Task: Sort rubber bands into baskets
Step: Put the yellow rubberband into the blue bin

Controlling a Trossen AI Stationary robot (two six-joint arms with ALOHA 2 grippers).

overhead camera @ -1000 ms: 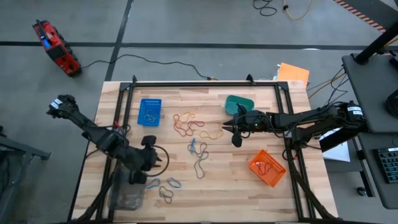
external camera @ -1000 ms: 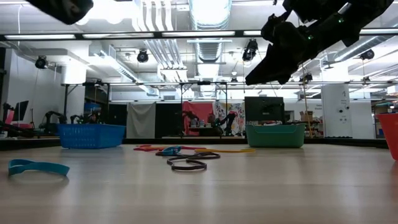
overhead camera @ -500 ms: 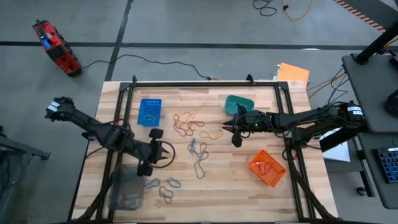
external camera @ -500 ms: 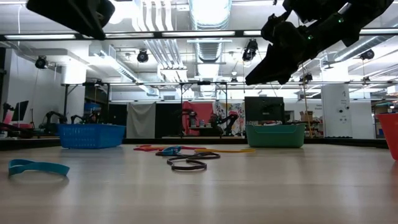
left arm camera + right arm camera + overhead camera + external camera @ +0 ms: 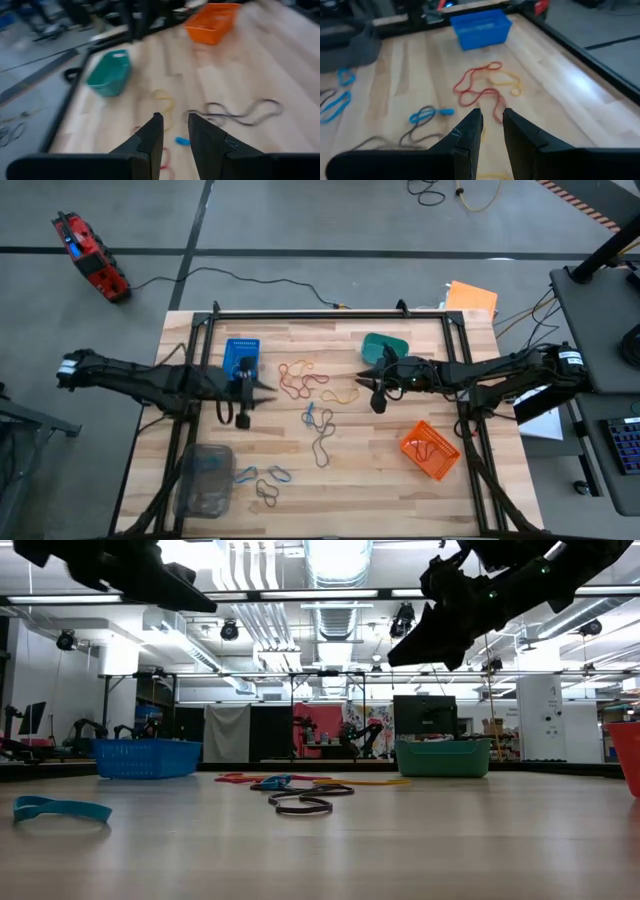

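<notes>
My left gripper (image 5: 258, 388) hangs above the table beside the blue perforated basket (image 5: 241, 358), its fingers a narrow gap apart (image 5: 174, 120) and empty. My right gripper (image 5: 366, 383) hangs near the teal basket (image 5: 385, 347), also narrowly open (image 5: 491, 114) and empty. Between them lie loose rubber bands: red ones (image 5: 300, 378), a yellow one (image 5: 340, 395), a blue one (image 5: 318, 417) and a long dark one (image 5: 325, 442). More blue and dark bands (image 5: 272, 480) lie flat near the clear basket (image 5: 204, 478). The orange basket (image 5: 431, 450) stands at the near right.
The table has a black frame along its edges (image 5: 330, 313). A flat orange sheet (image 5: 470, 298) lies off the far right corner. In the low view both arms hang high over the table, the left one (image 5: 150, 575) and the right one (image 5: 450, 610).
My left gripper has gone from above the clear basket toward the table's far edge and somewhat right, ending beside the blue basket, and has turned to point toward the table's right. My right gripper has barely moved. No band has moved.
</notes>
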